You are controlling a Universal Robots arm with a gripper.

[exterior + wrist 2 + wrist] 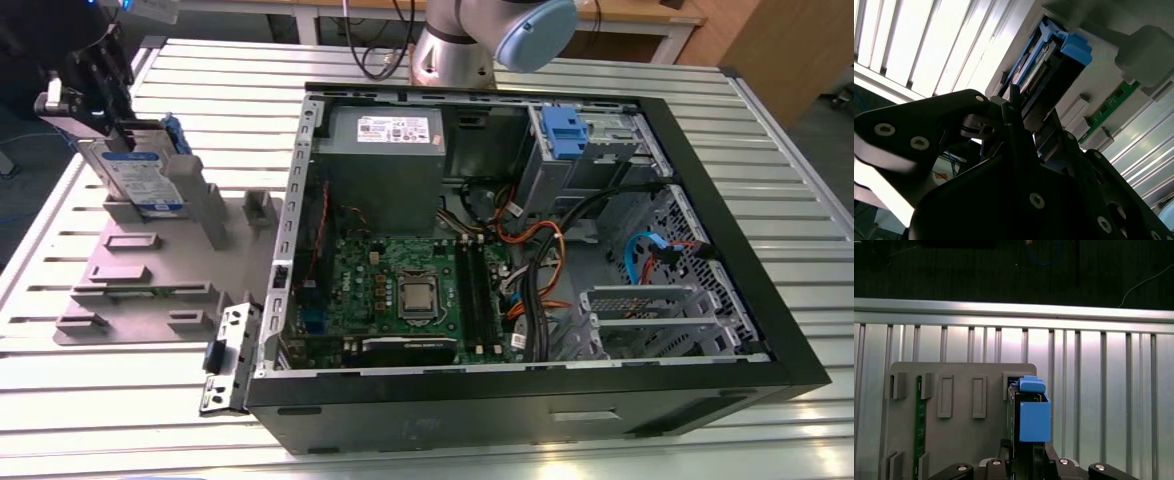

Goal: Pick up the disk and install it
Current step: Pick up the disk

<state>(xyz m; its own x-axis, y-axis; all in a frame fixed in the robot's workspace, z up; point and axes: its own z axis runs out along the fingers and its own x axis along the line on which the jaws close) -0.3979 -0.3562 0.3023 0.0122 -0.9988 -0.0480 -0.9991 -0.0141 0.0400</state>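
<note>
Black claw [110,118] of the robot arm hangs directly over the disk [140,178], a flat silver hard drive with a blue-and-white label, framed by a blue plastic carrier bracket. The drive stands upright on its edge in a slot of the grey moulded fixture plate [134,275] beneath the claw, on the slatted aluminium table [120,430]. The claw sits down at the drive's upper end, but no view settles whether it is pinching the drive or spread around it.

The exterior view gives the labelled face of the drive. It also takes in the open black desktop computer case [801,365], well away from the claw towards the exterior view's right. Inside the case lie a green motherboard [400,285], a grey metal power-supply box [380,150], orange and black cables [534,240] and a separate blue plastic tab [565,130] in the far drive bay. The arm's silver base column [454,55] rises beyond the case.

The first wrist view, looking past the claw [1026,456], presents the disk [1034,420] edge-on instead, with a thin dark side beside a solid blue bracket wall and a blue pull tab at one end. A narrow green circuit board [918,425] stands in the same plate, further from the claw.

The second wrist view looks along the claw's black body and catches the disk [1036,70] close up, its blue rails flanking a dark connector strip
</note>
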